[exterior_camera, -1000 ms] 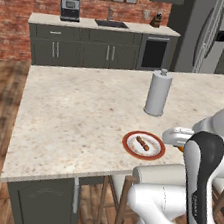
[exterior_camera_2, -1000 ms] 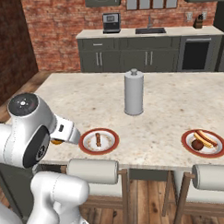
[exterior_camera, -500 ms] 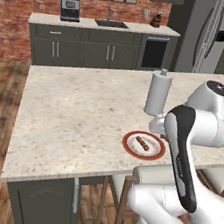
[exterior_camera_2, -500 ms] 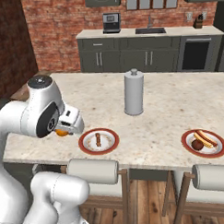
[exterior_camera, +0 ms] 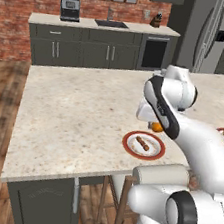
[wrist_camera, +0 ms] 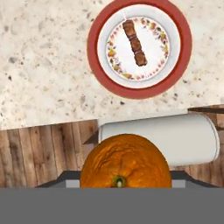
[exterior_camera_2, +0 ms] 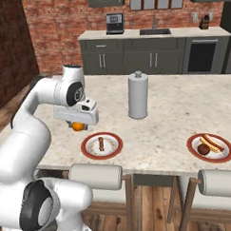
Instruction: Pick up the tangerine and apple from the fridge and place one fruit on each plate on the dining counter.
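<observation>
The gripper (exterior_camera_2: 78, 124) holds the tangerine (exterior_camera_2: 78, 126) between its fingers, closed on it, above the dining counter (exterior_camera_2: 174, 105) near its front edge. In the right base view the fruit hangs just under the white hand, a little to the left of the near plate (exterior_camera_2: 102, 145) and higher than it, not touching the stone top. In the left base view the tangerine (exterior_camera: 157, 126) shows as a small orange spot under the hand, just behind the same plate (exterior_camera: 143, 144). In the hand view the tangerine (wrist_camera: 125, 161) sits at the bottom and the plate (wrist_camera: 139, 47) lies further up, apart from the fruit; between them I see a white stool seat (wrist_camera: 159, 138) over the wooden floor.

There is one tangerine. There are two plates with a red-brown rim on the counter: the near one carries one small brown skewer (exterior_camera_2: 101, 144), and the second plate (exterior_camera_2: 210, 147) to the right carries a hot dog (exterior_camera_2: 211, 142) and a dark round fruit, the apple (exterior_camera_2: 203, 149). One grey paper towel roll (exterior_camera_2: 138, 95) stands upright on the counter behind the plates. Two stools stand at the front edge. The fridge (exterior_camera: 208, 34) stands at the back right in the left base view.
</observation>
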Tool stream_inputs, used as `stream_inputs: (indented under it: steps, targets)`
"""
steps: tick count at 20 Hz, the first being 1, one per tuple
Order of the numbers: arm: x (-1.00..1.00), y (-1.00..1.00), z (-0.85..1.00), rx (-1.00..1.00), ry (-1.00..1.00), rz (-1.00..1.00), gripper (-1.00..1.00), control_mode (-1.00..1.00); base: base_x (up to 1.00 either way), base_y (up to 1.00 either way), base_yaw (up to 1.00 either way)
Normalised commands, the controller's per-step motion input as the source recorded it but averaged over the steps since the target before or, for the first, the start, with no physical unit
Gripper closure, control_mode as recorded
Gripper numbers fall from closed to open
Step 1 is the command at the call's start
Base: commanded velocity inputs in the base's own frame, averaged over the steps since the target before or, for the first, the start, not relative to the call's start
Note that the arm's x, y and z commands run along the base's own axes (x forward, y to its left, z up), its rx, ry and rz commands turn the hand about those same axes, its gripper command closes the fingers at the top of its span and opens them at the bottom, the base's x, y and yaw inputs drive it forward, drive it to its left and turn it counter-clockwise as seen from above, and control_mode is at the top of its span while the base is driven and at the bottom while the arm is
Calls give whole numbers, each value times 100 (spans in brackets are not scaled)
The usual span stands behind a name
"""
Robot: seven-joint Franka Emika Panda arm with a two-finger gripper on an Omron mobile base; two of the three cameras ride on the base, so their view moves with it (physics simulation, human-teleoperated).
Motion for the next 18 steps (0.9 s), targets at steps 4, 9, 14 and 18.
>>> stream_inputs:
  steps: [4, 9, 14, 18]
  targets:
    - [100, -8, -98, -3, 15, 0, 100, -100, 0, 0, 0]
    - [92, 0, -78, 0, -2, 0, 100, -100, 0, 0, 0]
    - [60, 7, -43, 0, -6, 0, 100, -100, 0, 0, 0]
    - [29, 13, -51, -3, -17, 0, 100, -100, 0, 0, 0]
